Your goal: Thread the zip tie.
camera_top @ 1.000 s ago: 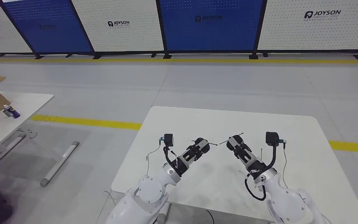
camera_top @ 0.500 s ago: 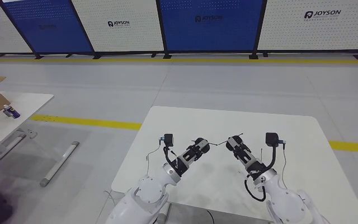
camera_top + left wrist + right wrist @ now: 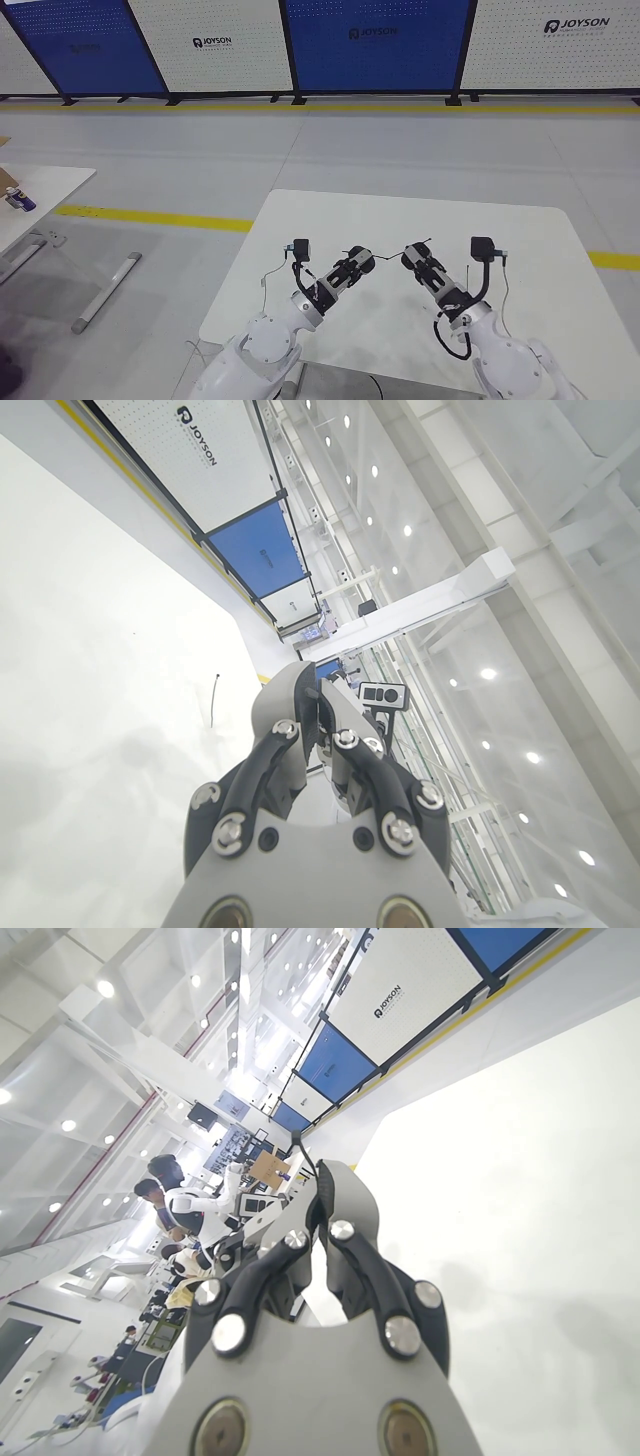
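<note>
Top view sets the matte white surface (image 3: 520,300) beneath the left tool (image 3: 367,258) and right tool (image 3: 407,254), nearly tip to tip above it. Both have their ribbed pads squeezed together, the right on the thin black zip tie (image 3: 303,1150), the left on a small black bit, probably its tail. Threading well looks to need firm grips and a slow, square approach, since the slender plastic strap seems springy; its small blocky head (image 3: 295,1133) juts past the right tool's fingertips, the slot too tiny to see.

left end effector (image 3: 367,258): closed | right end effector (image 3: 408,257): closed | tips facing, near
</note>
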Robot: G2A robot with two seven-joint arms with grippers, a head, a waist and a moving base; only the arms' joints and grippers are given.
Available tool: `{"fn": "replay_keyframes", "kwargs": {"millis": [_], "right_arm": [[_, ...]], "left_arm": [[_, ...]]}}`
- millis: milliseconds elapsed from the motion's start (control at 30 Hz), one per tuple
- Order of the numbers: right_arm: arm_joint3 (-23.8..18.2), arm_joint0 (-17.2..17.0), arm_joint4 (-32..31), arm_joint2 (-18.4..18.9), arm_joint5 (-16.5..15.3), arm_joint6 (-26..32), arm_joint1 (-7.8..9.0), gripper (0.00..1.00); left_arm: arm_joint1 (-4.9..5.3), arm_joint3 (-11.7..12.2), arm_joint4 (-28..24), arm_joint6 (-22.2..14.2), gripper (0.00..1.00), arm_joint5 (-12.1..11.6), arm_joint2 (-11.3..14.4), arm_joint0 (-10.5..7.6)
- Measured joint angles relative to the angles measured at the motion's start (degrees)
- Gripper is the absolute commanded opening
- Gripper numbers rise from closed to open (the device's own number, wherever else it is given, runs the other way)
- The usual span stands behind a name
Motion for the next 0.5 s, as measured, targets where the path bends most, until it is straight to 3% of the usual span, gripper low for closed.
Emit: {"fn": "replay_keyframes", "kwargs": {"millis": [333, 500], "right_arm": [[0.2, -0.5, 1.1, -1.0, -0.8, 1.5, -0.39, 0.00], [1.2, -0.9, 0.7, -2.0, -2.1, -2.8, -0.94, 0.00]], "left_arm": [[0.00, 0.0, 0.0, 0.0, 0.00, 0.0, 0.0, 0.00], [0.00, 0.0, 0.0, 0.0, 0.00, 0.0, 0.0, 0.00]]}}
